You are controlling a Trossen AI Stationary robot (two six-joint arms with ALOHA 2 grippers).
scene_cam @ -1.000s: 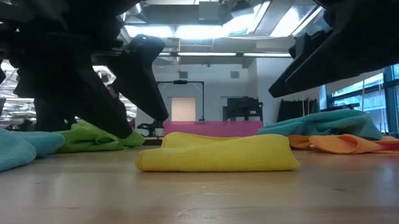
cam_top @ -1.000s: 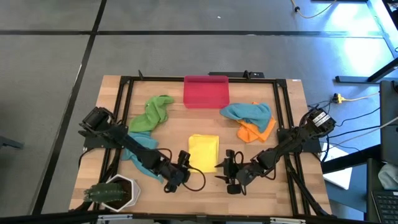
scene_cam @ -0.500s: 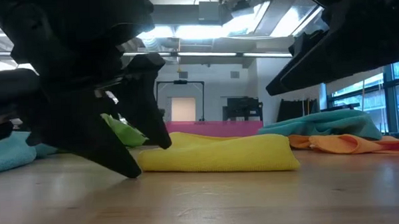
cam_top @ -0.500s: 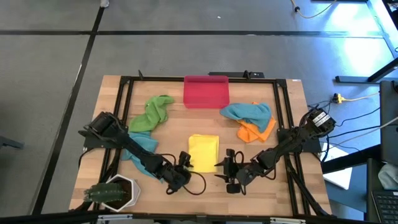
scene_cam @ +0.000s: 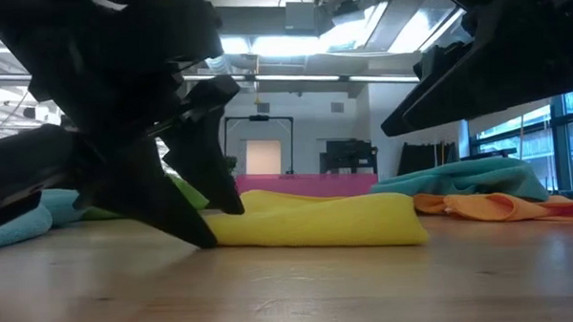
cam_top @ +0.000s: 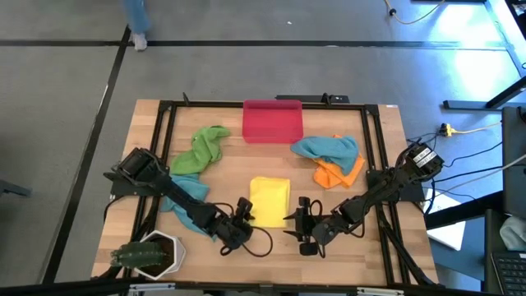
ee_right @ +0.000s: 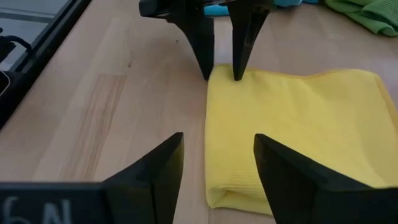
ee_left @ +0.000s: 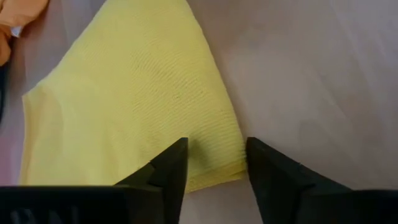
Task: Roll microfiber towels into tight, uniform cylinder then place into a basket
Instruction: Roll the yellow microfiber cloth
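Observation:
A folded yellow towel (cam_top: 269, 200) lies flat in the middle of the table. My left gripper (ee_left: 216, 146) is open, its fingertips down at the towel's near left corner. My right gripper (ee_right: 217, 140) hovers open above the towel's near right corner (ee_right: 214, 186) and touches nothing. The red-pink basket (cam_top: 272, 120) stands at the far edge. A green towel (cam_top: 201, 148) and a teal one (cam_top: 187, 187) lie bunched at the left. Another teal towel (cam_top: 329, 148) lies over an orange one (cam_top: 343, 173) at the right. My left gripper comes slanting down from the table's near left side at the yellow towel's near left corner (ee_left: 233, 167). One fingertip (ee_right: 237, 74) stands on the cloth's top, the other (ee_right: 207, 73) at its edge by the wood. A gap stays between them, and the towel lies flat on the table.
A white hexagonal pot with a plant (cam_top: 152, 253) stands at the near left corner. A black frame (cam_top: 164, 131) runs around the table top. Bare wood (cam_top: 271, 251) shows in front of the yellow towel.
My left gripper has come down onto the yellow towel's near left corner, and its fingers have drawn somewhat closer together. The towel has stayed where it was.

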